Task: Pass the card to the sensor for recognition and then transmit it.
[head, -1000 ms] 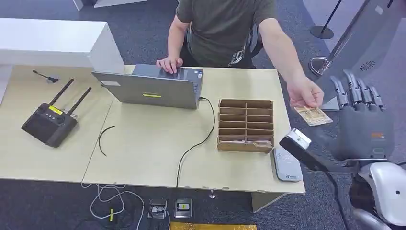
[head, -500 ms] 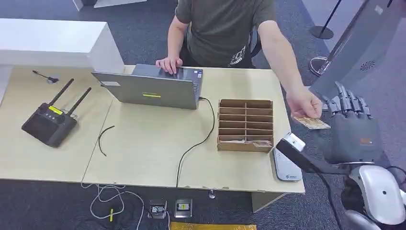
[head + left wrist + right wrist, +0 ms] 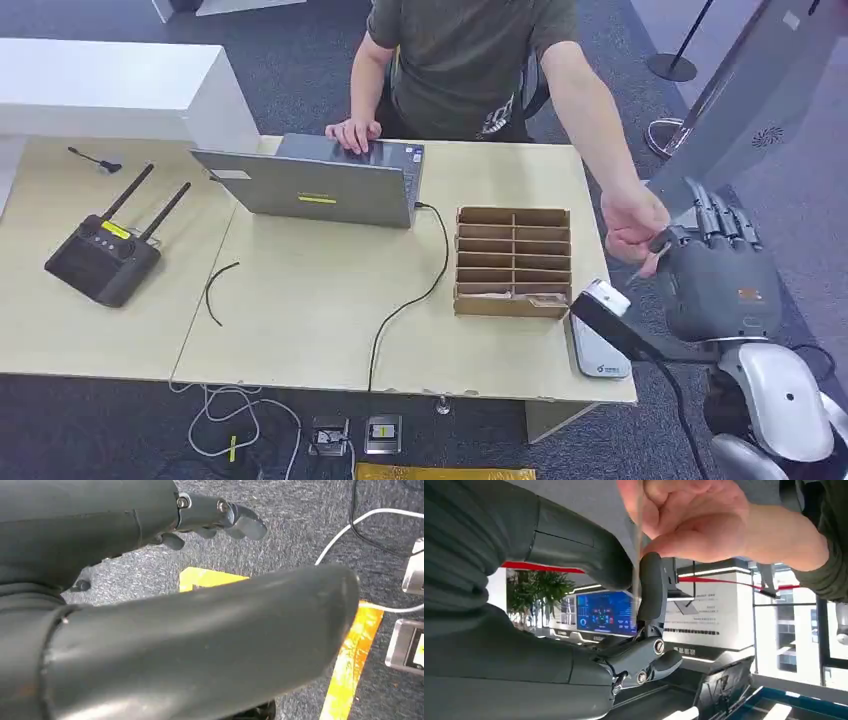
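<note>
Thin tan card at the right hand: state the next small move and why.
Probably close the right hand firmly on the thin tan card before moving. The card sits edge-on between the thick grey thumb and a dark finger, while the person's hand pinches its far end.

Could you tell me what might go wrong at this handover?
The card sits edge-on between the right hand's thumb and fingers while the person's hand holds it; a shallow pinch might let it slip on release. The closing fingers could also nip the person's fingertips.
</note>
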Robot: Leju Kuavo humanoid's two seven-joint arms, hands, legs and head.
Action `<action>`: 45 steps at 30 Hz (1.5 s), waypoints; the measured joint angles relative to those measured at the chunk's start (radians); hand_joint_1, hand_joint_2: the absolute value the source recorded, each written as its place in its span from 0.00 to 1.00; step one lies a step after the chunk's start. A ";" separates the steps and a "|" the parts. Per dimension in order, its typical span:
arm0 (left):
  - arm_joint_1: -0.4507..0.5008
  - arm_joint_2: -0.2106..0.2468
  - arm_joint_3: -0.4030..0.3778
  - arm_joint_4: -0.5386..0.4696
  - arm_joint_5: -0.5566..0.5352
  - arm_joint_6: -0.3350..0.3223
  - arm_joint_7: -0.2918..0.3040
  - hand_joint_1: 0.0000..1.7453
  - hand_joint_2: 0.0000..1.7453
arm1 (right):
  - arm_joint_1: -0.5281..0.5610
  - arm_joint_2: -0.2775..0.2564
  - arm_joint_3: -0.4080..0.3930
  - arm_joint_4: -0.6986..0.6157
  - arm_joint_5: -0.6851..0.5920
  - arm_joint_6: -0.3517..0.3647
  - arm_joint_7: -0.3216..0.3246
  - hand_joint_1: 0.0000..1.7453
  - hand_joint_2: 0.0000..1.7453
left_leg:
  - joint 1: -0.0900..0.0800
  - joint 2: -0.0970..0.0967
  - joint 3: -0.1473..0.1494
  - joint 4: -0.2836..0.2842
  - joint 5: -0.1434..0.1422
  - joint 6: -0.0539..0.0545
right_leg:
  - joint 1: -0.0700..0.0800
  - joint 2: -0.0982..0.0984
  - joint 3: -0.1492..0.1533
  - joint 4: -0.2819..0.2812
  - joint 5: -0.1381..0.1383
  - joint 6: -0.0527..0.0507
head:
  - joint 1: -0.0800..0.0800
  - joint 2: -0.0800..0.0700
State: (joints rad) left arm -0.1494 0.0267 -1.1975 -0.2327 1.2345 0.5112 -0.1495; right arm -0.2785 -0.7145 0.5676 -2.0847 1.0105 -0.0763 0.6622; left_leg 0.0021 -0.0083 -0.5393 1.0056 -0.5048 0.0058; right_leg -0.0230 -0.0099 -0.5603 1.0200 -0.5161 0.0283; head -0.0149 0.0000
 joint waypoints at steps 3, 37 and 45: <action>-0.004 0.000 0.000 0.000 -0.002 0.000 0.003 0.00 0.00 | 0.000 0.008 0.000 0.019 -0.003 -0.014 -0.013 1.00 1.00 | 0.000 0.000 0.000 0.000 0.000 0.000 | 0.000 0.000 0.000 0.000 0.000 0.000 | -0.001 0.000; -0.009 0.000 0.000 0.000 -0.031 0.005 0.019 0.00 0.00 | 0.070 0.077 0.001 0.359 -0.161 -0.165 -0.076 1.00 1.00 | 0.000 0.000 0.000 0.000 0.000 0.000 | 0.000 0.000 0.000 0.000 0.000 0.000 | -0.001 0.000; -0.004 0.003 0.000 0.000 -0.035 0.013 0.023 0.00 0.00 | 0.095 0.110 0.011 0.436 -0.169 -0.187 -0.125 1.00 1.00 | 0.000 0.000 0.000 0.000 0.000 0.000 | 0.000 0.000 0.000 0.000 0.000 0.000 | 0.000 0.000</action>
State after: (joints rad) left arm -0.1536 0.0294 -1.1978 -0.2327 1.1994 0.5242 -0.1267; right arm -0.1833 -0.6046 0.5783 -1.6487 0.8412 -0.2636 0.5375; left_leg 0.0022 -0.0082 -0.5393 1.0056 -0.5048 0.0058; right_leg -0.0230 -0.0098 -0.5603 1.0200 -0.5161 0.0283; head -0.0153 0.0000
